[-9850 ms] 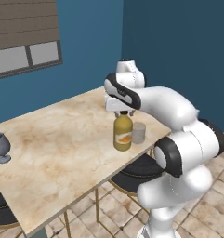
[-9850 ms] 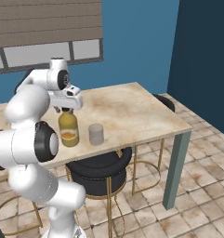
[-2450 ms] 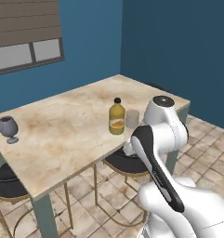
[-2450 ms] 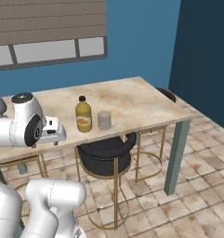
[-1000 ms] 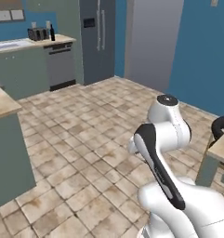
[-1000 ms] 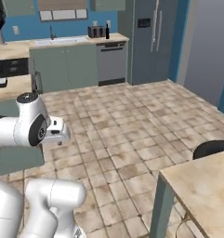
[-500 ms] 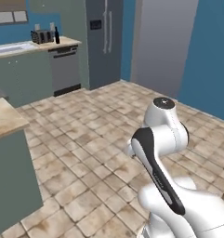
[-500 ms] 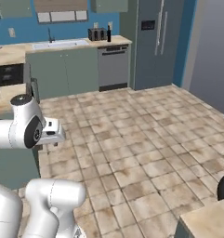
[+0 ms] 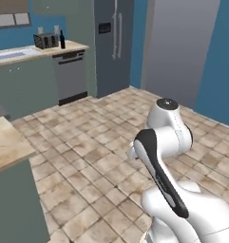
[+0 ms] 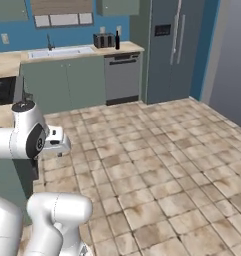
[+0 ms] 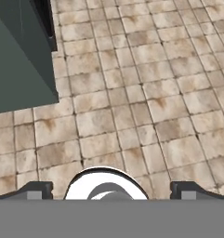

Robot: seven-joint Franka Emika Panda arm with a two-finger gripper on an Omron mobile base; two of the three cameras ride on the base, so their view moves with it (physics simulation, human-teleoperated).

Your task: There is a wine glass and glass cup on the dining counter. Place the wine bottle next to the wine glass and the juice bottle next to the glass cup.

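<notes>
The wine bottle [image 10: 117,41] stands beside the toaster [image 10: 104,40] at twelve o'clock on the far worktop [image 10: 67,53], awaiting pickup. The gripper [image 11: 111,189] points down at bare floor [image 11: 146,93], jaws wide and empty, arm folded, probably for driving.

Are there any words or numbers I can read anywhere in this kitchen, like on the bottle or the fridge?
None can be read.
The wine bottle by the toaster is too small to show any label.
The fridge has a dark panel with no lettering.
</notes>
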